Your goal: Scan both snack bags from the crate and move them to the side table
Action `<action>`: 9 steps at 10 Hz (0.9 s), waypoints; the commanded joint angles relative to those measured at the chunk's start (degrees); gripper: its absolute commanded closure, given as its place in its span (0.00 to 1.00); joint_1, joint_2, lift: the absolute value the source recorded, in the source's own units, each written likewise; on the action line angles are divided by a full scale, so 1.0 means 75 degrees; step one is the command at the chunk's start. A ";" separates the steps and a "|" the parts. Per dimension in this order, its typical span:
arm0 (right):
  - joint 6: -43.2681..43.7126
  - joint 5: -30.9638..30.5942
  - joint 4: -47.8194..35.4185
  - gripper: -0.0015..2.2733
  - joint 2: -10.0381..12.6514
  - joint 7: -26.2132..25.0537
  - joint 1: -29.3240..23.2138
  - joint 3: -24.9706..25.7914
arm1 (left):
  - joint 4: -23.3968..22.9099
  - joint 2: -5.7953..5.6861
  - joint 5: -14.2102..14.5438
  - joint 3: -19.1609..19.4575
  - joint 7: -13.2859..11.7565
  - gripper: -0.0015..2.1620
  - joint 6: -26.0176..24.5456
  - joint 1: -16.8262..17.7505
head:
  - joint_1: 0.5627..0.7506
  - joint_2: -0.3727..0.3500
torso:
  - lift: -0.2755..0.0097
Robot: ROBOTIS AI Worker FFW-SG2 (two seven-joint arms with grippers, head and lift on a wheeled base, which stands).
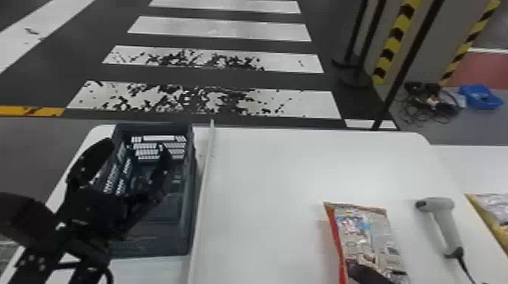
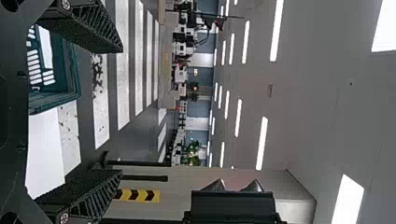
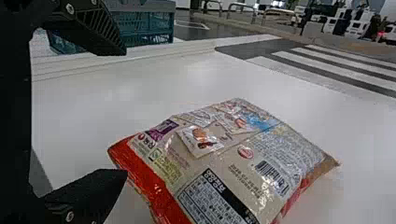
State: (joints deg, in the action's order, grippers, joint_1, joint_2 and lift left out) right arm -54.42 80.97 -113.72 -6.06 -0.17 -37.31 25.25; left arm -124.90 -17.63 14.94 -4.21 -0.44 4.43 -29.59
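The left arm (image 1: 28,215) is black, with a bulky rounded housing and small pale dots (image 1: 28,260) on a part below; a thin black cable (image 1: 107,269) curves beside it. The left gripper (image 1: 137,144) is black, its tapering fingers (image 2: 88,28) ribbed aslant and grainy, with silvery screws (image 2: 66,4). The right gripper (image 1: 366,273) has black wedge-shaped fingers, one visibly ribbed, and bright round screws.

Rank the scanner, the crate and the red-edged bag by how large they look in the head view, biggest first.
1. Crate
2. Red-edged bag, cut off by the bottom edge
3. Scanner
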 commanded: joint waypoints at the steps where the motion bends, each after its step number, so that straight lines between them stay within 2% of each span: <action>1: -0.0356 0.0114 -0.0235 0.05 -0.0012 0.0081 -0.0170 0.0360 | 0.0036 0.0031 0.0000 -0.0025 0.0000 0.04 0.0000 0.0032 | 0.70 0.45 | 0.63; 3: -0.0755 0.0290 -0.0446 0.06 -0.0082 0.0210 -0.0006 0.0607 | 0.0071 0.0031 -0.0023 -0.0060 0.0000 0.04 0.0000 0.0043 | 0.70 0.42 | 0.63; 4: -0.1130 0.0161 -0.0610 0.12 -0.0152 0.0280 0.0181 0.0735 | 0.0060 0.0031 -0.0035 -0.0072 0.0000 0.04 0.0000 0.0032 | 0.70 0.42 | 0.63; 5: -0.1505 -0.0343 -0.0845 0.31 -0.0246 0.0737 0.0380 0.0829 | 0.0071 0.0031 -0.0047 -0.0072 0.0000 0.04 0.0000 0.0020 | 0.70 0.42 | 0.63; 6: -0.1598 -0.1187 -0.1208 0.60 -0.0293 0.1217 0.0556 0.0853 | 0.0106 -0.0004 -0.0047 -0.0072 0.0000 0.04 0.0000 0.0020 | 0.70 0.43 | 0.63; 7: -0.1575 -0.2195 -0.1349 0.84 -0.0434 0.1745 0.0779 0.0735 | 0.0130 -0.0016 -0.0047 -0.0072 0.0000 0.04 0.0000 0.0020 | 0.70 0.44 | 0.63; 8: -0.0614 -0.3496 -0.1419 0.94 -0.0609 0.2155 0.0849 0.0337 | 0.0165 -0.0039 -0.0047 -0.0072 0.0000 0.04 0.0000 0.0020 | 0.70 0.43 | 0.63; 9: 0.0675 -0.5031 -0.1478 0.99 -0.0820 0.2202 0.0861 -0.0261 | 0.0224 -0.0075 -0.0047 -0.0072 0.0000 0.04 0.0000 0.0032 | 0.70 0.42 | 0.63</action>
State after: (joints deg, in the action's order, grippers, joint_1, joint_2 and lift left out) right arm -55.52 50.28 -124.51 -11.30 16.37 -30.98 25.95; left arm -123.48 -18.04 14.59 -4.75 -0.44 4.43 -29.41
